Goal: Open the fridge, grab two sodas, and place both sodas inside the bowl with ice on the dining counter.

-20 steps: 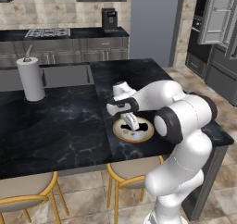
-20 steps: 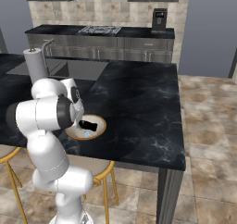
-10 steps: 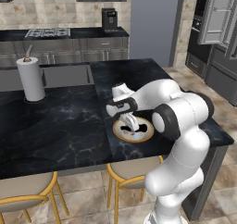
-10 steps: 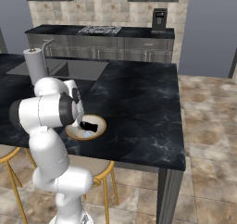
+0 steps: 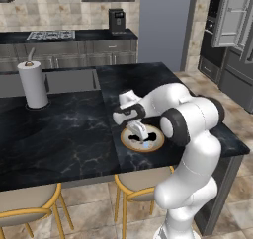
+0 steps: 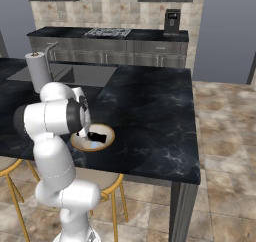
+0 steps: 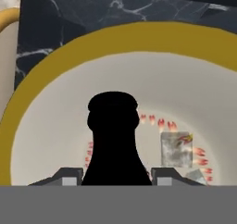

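The bowl (image 5: pixel 129 141) serves as the landmark: it sits on the black marble table (image 5: pixel 74 129), close to the table's near edge and just above the yellow-framed stools (image 5: pixel 133 186). Its tan-yellow rim shows in the right base view (image 6: pixel 75 144) and curves wide across the hand view (image 7: pixel 55 65), with the white inside below it.

The gripper (image 5: pixel 141 133) hangs directly over the bowl, pointing down into it. In the hand view the dark slim-necked bottle (image 7: pixel 113 144) stands between the two fingers (image 7: pixel 68 176), its cap toward the bowl's inside. The fingers sit narrow, right beside the bottle's body on either side, gripping it. In the right base view the bottle (image 6: pixel 98 136) appears as a dark shape over the bowl's white inside; whether it touches the bowl's floor I cannot tell.

Beside the bottle, inside the bowl, lie pale ice cubes (image 7: pixel 176 149) ringed by small red marks.

Left of the bowl and farther back, a paper towel roll (image 5: pixel 33 84) stands upright on the table next to the inset sink (image 5: pixel 64 80). Far to the right of the bowl, past the table's end, the fridge (image 5: pixel 234 30) stands with a door open and white shelves showing.
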